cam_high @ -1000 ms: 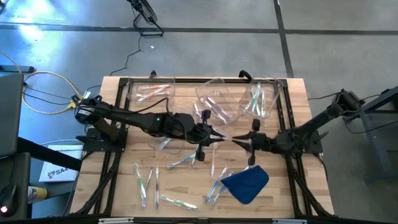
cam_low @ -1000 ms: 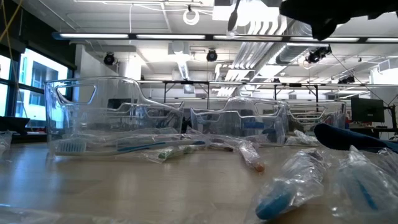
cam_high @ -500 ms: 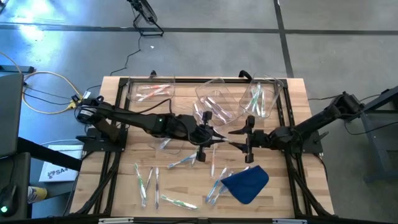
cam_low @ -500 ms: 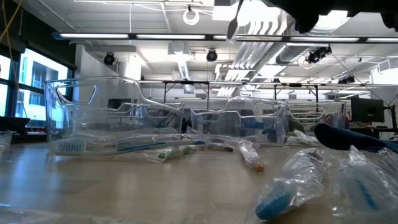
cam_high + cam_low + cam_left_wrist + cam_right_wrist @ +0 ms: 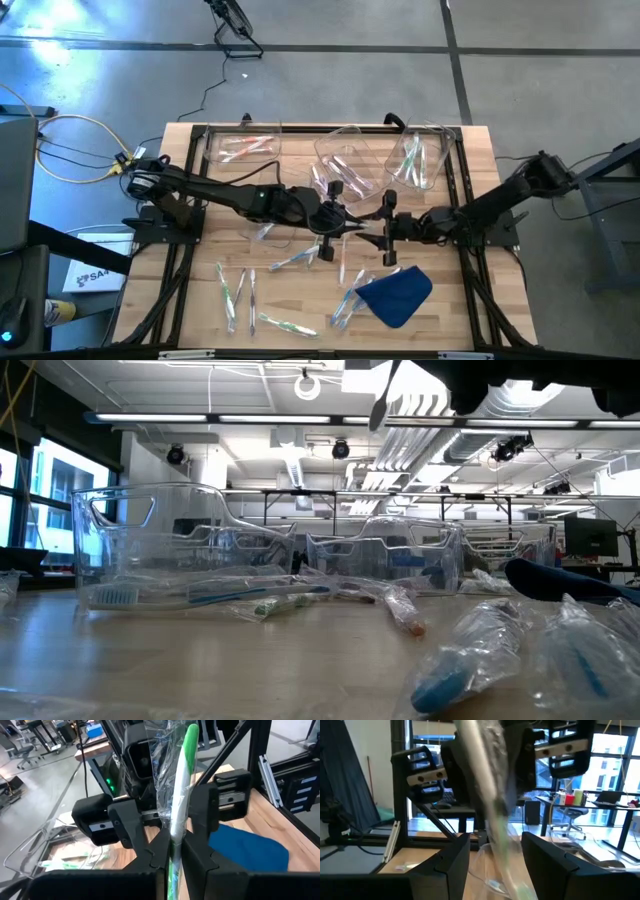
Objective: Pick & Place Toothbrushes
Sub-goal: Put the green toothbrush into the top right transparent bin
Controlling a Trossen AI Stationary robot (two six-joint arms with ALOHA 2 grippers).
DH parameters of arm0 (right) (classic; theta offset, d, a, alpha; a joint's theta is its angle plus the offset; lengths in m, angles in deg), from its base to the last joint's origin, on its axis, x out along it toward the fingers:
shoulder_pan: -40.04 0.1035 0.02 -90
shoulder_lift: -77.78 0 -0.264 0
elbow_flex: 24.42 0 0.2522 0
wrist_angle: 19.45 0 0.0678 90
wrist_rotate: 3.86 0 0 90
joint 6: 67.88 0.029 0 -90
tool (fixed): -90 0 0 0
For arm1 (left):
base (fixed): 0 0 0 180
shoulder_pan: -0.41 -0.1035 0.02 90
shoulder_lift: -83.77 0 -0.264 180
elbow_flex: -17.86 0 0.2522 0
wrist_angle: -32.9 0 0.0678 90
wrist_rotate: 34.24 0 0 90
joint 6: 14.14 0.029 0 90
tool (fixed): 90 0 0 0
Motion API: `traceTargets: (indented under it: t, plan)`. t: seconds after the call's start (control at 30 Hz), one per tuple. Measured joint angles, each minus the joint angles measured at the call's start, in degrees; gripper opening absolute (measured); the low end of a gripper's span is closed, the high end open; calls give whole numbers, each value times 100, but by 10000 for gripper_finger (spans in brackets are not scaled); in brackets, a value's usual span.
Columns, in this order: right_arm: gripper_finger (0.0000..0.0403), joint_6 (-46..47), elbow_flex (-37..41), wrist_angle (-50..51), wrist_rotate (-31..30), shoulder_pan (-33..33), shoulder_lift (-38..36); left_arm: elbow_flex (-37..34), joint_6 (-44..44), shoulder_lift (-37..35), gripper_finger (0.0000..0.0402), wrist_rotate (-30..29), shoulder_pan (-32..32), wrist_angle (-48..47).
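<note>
Above mid-desk, the left gripper [image 5: 352,224] pinches a wrapped green-and-white toothbrush [image 5: 179,810]; the right gripper [image 5: 376,228], fingers spread, straddles it. Several toothbrushes are binned; many remain loose.

Wrapped toothbrush [image 5: 352,228] mid-table between both arms, three bins [image 5: 348,160] behind.

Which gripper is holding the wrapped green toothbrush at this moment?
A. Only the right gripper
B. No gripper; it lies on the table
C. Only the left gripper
C: the left gripper is clamped on the wrapped green toothbrush, while the right gripper stands open around it.
</note>
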Motion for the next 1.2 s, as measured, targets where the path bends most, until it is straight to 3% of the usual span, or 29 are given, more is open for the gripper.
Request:
traceTargets:
  t: [0.27,0.77,1.2]
  plan:
    - [165,-46,-237,11,-16,2,311,0,-4,0,26,-4,0,0]
    - [45,-54,-237,6,-87,0,309,0,22,0,26,-2,2,-22]
    - [20,-83,-237,14,-67,2,307,0,-2,0,26,-15,2,-22]
